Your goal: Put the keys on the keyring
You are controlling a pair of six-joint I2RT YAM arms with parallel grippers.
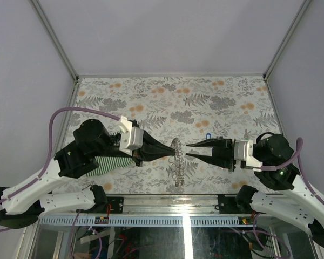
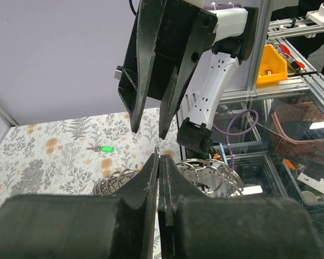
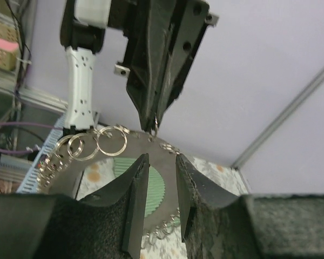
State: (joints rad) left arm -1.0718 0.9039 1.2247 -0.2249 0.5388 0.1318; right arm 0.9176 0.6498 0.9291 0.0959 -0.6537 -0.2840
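The keyring [image 1: 176,162] is a thin grey loop edged with several small metal rings, held upright between the two arms. My left gripper [image 1: 171,151] is shut on its top edge, pinching a small ring at the fingertips [image 2: 160,157]. The right gripper [image 1: 187,150] faces it from the right, open, with its fingertips just short of the loop [image 3: 130,144] and nothing between them [image 3: 159,162]. A green key [image 2: 107,149] lies on the floral table beyond. A small blue key [image 1: 206,123] lies behind the right gripper.
A green striped cloth [image 1: 116,162] lies under the left arm and shows through the loop [image 3: 154,189]. The floral table mat [image 1: 173,97] extends to the back wall. Off the table's near side are a metal rail [image 1: 167,202], a yellow bin [image 2: 271,63] and baskets.
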